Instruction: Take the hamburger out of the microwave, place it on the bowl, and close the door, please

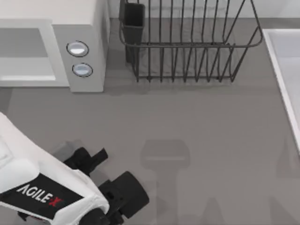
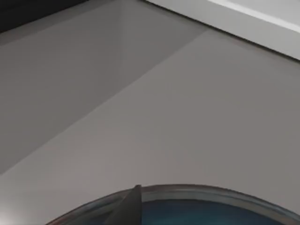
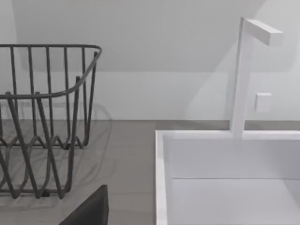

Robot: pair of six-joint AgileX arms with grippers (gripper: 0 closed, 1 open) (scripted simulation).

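1. Top view: left arm [image 1: 51, 192] low at the table's left, white shell with dark wrist and gripper parts angled toward the table's middle. Its gripper is over the bowl, going by the left wrist view; open or closed, cannot tell.
2. Microwave [image 1: 79, 51] sits at the far left, two round knobs [image 1: 78, 48] on its front panel, light-grey cavity [image 1: 23, 56] open toward the camera. Door not identifiable here, and from the exposed cavity I judge it open.
3. Left wrist view: bowl [image 2: 225, 194] just below the camera, teal inside, pale rim arc. A dark fingertip [image 2: 131, 208] overlaps the rim. Grey table beyond, a white panel edge across the far side.
4. Hamburger: not identifiable in these frames; can't say whether it is in the cavity, in the gripper or in the bowl.
5. Right arm parked at the table's right; right wrist view looks at the wire dish rack [image 3: 42, 122], white sink [image 3: 225, 178] and tap [image 3: 243, 75]. One dark finger tip in the corner, state cannot tell.
6. Risks, as judgement: finger so close to the rim could nudge or tip the bowl on any move. If the burger is released off-centre it could roll off the rim onto the table. The door-closing sweep from this low pose could clip the microwave's front panel.
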